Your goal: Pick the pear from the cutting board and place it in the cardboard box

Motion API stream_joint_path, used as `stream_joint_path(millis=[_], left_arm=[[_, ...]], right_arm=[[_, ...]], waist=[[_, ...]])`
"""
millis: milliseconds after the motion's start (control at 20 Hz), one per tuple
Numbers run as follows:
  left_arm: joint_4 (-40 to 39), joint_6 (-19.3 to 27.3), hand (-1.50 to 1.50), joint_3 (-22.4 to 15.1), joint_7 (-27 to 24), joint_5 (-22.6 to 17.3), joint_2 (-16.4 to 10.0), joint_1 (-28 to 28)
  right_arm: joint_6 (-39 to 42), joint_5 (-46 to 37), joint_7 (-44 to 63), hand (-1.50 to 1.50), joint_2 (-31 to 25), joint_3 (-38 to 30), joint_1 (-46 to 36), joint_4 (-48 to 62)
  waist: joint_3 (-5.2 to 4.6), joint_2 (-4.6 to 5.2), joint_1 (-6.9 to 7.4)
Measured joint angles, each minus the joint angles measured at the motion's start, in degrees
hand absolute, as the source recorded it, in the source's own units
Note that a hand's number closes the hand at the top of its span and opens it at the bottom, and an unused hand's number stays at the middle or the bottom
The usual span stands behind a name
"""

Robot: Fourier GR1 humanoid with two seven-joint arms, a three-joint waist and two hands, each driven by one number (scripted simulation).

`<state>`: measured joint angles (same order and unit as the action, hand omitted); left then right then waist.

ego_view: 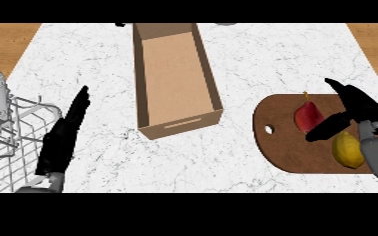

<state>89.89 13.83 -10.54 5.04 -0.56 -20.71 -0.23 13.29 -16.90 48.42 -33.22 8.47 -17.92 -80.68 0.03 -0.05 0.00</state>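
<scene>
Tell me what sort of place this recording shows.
Probably a kitchen counter: a white marbled worktop, a wooden cutting board carrying a pear and a yellow fruit, and a wire dish rack at the left edge.

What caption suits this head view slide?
Open black right hand beside red pear on brown wooden cutting board; long cardboard box nearby.

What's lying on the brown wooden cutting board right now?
A red pear and a yellow lemon lie on the cutting board; the black right hand above covers part of its surface.
</scene>
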Motion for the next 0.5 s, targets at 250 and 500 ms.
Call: stream_joint_path(millis=[250,500], left_arm=[[-0.92,-1.21,0.00,1.44,-1.09,0.88,1.62,-0.23],[-0.76,-2.14,0.00,2.37,-1.08,2.34,2.65,-0.06]], right_arm=[[0.89,-2.55,-0.96,-1.50,2.02,-1.38,0.42,0.35],[0.25,-5.49,-2.74,-1.50,4.23,-2.76,0.63,2.11]], waist=[[0.16,-0.13,0.02],[0.17,-0.13,0.04]])
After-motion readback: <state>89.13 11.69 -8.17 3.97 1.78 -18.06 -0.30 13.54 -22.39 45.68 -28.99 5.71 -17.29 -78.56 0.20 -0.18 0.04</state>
